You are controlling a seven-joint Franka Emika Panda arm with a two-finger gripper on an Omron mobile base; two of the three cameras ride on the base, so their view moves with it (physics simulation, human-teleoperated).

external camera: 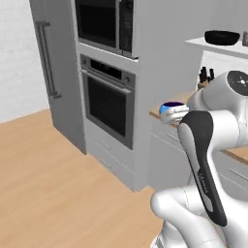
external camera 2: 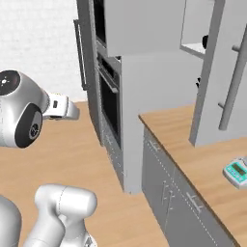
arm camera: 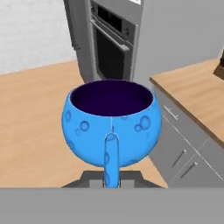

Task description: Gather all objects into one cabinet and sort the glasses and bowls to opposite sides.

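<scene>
My gripper (arm camera: pixel 111 142) is shut on the handle of a small bright blue mug (arm camera: pixel 111 124) with a dark inside, held upright in the air. In the left base view the blue mug (external camera: pixel 171 108) hangs at the hand (external camera: pixel 180 114), level with the counter's left end. A wide black bowl (external camera: pixel 222 37) stands on the white floor board of the open wall cabinet (external camera: pixel 206 45), above and to the right of the held mug. Beside it a grey-beige cup (external camera: pixel 245 38) shows at the frame's edge. In the right base view, the cabinet (external camera 2: pixel 193 48) holds a sliver of the black bowl (external camera 2: pixel 205 42).
A wall oven stack (external camera: pixel 109 97) and a tall fridge (external camera: pixel 53 63) stand left of the wooden counter (external camera 2: pixel 193 144). A knife block (external camera: pixel 205 77) sits at the counter's back, a kitchen scale (external camera 2: pixel 236 172) nearer the front. The open cabinet door (external camera 2: pixel 222 72) hangs over the counter.
</scene>
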